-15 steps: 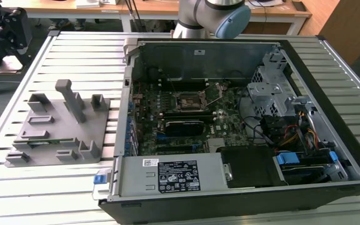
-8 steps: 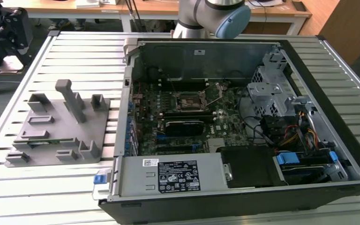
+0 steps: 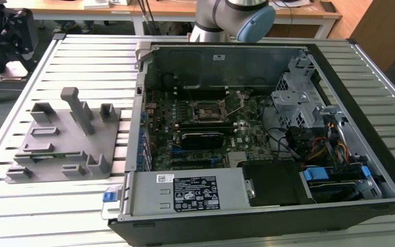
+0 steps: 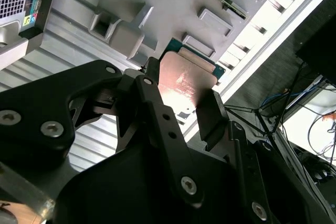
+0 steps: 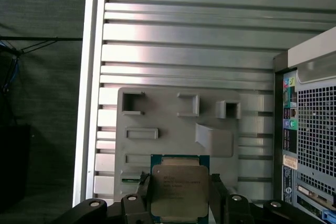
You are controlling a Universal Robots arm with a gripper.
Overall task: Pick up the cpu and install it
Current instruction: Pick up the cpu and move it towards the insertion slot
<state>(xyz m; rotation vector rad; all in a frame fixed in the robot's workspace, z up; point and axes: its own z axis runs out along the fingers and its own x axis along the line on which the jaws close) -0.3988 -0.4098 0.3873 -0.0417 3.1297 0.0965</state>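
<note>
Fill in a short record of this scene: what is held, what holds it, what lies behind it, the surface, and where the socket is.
Held item: small flat square cpu with a silver-grey metal top
Holder: black pincer, closed on two opposite edges of the cpu
Behind the cpu: grey moulded fixture plate with pockets
Surface: ribbed aluminium table
Socket: square black socket frame on the board inside the open black computer case
</note>
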